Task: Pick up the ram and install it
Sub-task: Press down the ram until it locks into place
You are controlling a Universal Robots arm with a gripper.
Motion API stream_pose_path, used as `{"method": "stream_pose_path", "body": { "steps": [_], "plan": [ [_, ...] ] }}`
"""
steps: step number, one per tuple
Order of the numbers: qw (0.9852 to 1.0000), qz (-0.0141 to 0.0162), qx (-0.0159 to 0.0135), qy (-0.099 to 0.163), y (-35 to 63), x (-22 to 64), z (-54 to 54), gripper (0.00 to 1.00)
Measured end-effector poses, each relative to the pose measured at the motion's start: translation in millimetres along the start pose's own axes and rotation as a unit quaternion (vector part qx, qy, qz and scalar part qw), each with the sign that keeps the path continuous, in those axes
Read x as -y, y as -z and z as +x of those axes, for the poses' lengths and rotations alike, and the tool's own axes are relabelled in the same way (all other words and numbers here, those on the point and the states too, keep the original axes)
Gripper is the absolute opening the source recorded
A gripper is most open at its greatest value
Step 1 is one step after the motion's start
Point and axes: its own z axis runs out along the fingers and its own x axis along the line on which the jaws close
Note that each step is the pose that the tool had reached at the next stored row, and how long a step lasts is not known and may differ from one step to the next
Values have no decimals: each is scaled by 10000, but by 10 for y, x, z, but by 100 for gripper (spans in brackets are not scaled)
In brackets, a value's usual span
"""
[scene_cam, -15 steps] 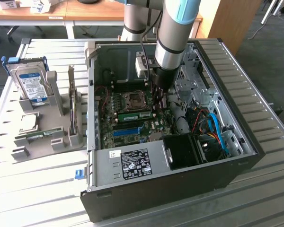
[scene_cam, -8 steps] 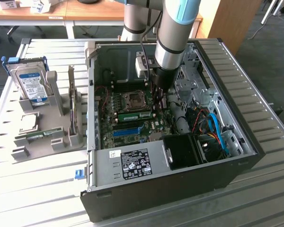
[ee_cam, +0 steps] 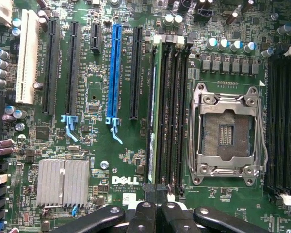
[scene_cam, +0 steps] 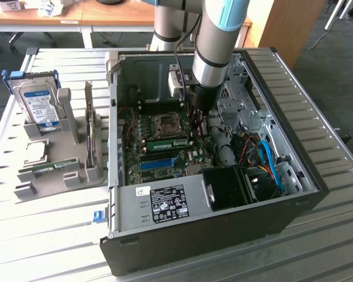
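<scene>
Already seated, the ram (ee_cam: 153, 121) stands in its slot beside the processor socket (ee_cam: 226, 128); the closed tool (ee_cam: 157, 218) is down, empty, at the ram's end.

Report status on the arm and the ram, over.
Gripper shut, empty, inside the open black computer case. Long thin green ram stick standing in the motherboard slot beside the empty silver processor socket. Nothing blocking it.

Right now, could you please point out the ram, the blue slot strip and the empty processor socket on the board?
ram (ee_cam: 152, 126): wrist view, on its upper edge, standing in a slot.
blue slot strip (ee_cam: 114, 68): wrist view, mid-length of the strip.
processor socket (ee_cam: 226, 128): wrist view, on its bare centre.
</scene>
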Motion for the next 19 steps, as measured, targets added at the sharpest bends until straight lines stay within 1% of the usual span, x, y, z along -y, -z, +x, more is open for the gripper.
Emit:
{"method": "stream_pose_path", "body": {
  "steps": [4,6,8,14,15,17,19],
  "plan": [
    [10000,0,2,0,-1,0,0,11],
    [10000,1,9,0,12,-1,-3,11],
    [10000,0,2,-1,57,-3,-4,11],
    [10000,1,2,0,213,-9,-14,11],
    [10000,0,1,0,309,-14,-20,11],
    [10000,1,2,0,310,-14,-20,11],
    [10000,0,0,0,310,-40,-20,11]
  ]
}}
